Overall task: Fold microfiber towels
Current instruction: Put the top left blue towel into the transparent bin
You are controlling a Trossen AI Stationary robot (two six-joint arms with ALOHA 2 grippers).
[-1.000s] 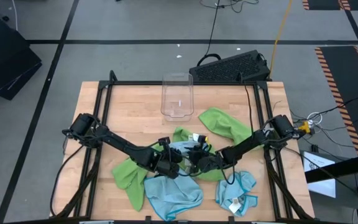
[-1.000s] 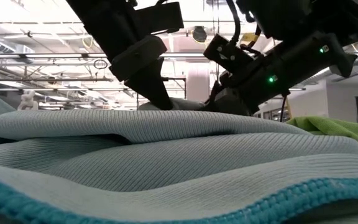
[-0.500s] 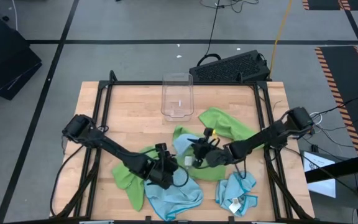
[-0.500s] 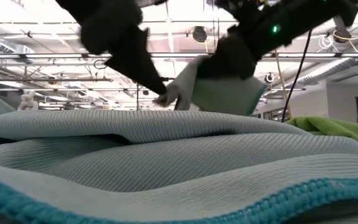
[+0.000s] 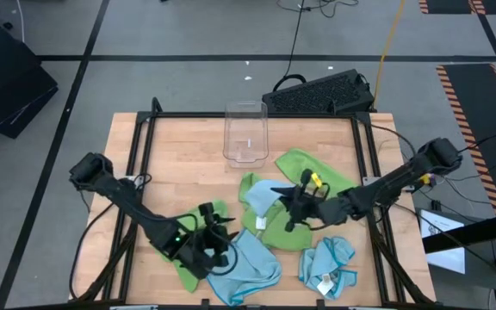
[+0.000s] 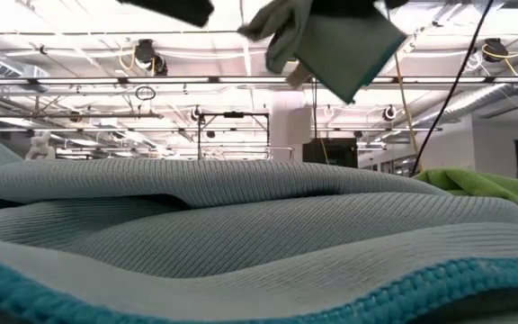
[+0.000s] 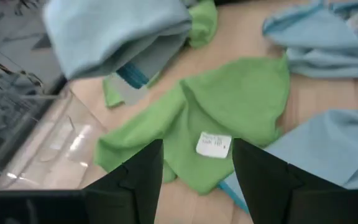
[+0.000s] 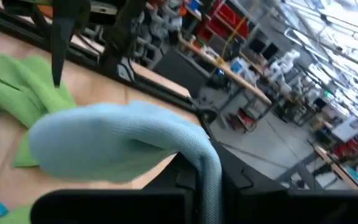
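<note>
While lifted, blue towel (image 5: pixel 261 196) seemingly crosswise.

A clear plastic bin (image 5: pixel 245 133) stands upright on the wooden table (image 5: pixel 188 164), near its far edge. Beyond that edge, just behind and to the right of the bin, a black keyboard-like unit (image 5: pixel 319 93) lies on the grey floor (image 5: pixel 188 34), with cables running farther back.
</note>
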